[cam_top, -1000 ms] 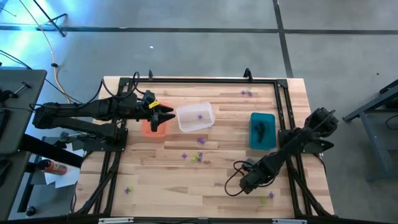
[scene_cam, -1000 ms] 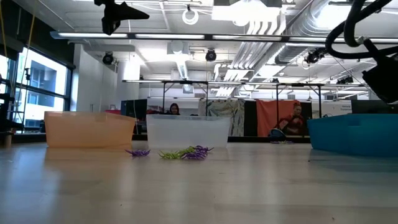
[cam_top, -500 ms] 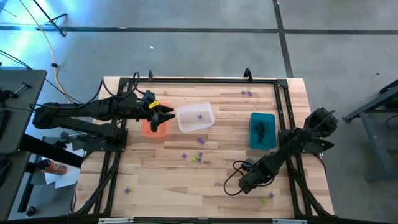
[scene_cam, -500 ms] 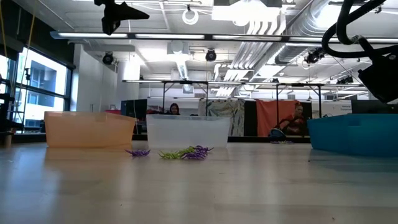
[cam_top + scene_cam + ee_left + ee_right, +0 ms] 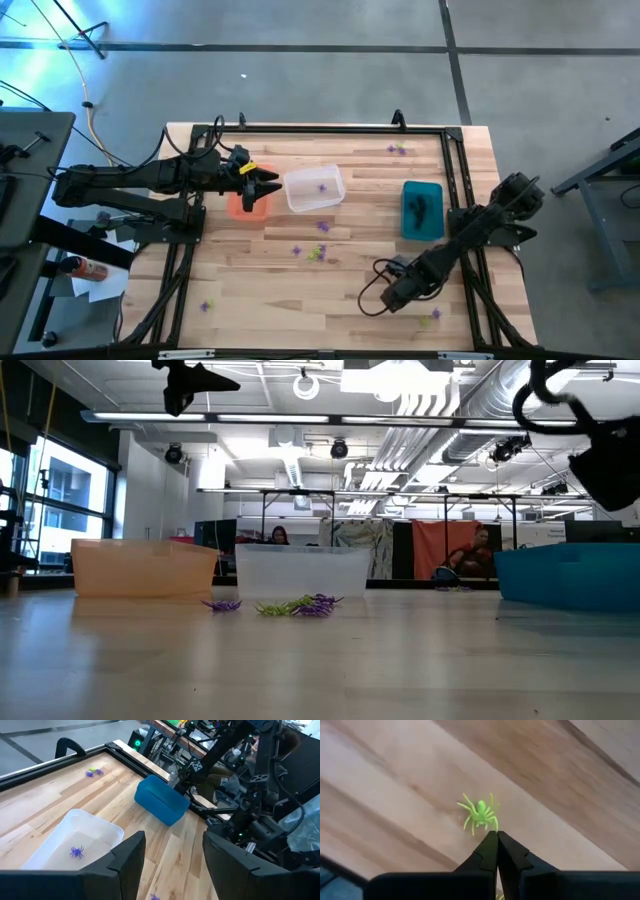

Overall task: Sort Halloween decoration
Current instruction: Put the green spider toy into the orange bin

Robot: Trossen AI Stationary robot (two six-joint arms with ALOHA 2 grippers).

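Sorting in progress, seen from beside the wooden table (image 5: 250, 290). The clear bin (image 5: 314, 189) serves as the landmark. It holds one purple spider (image 5: 76, 851); the orange bin (image 5: 247, 203) sits just to its left and the teal bin (image 5: 422, 210) stands well to its right, with dark spiders (image 5: 421, 207) lying inside, their number too small to tell. What the orange bin holds cannot be made out, since the left arm covers most of it. The left gripper (image 5: 172, 851) hangs over the orange bin, just left of the clear bin, with its fingers spread apart and nothing between them. The right gripper (image 5: 497, 840) is low over the table toward the near right corner, well away from the clear bin, with its fingertips pressed together on a leg of a yellow-green spider (image 5: 480, 813). Still loose on the table are a small mixed cluster (image 5: 315, 251) of purple and yellow-green pieces in front of the clear bin, a pair (image 5: 398, 150) near the far edge to its right, one piece (image 5: 207, 305) near the front left, and a few (image 5: 430, 318) near the front right. By this count the task appears only partly done: a few pieces are binned and a good number remain scattered. The next step looks to be carrying off the yellow-green spider at the right gripper.
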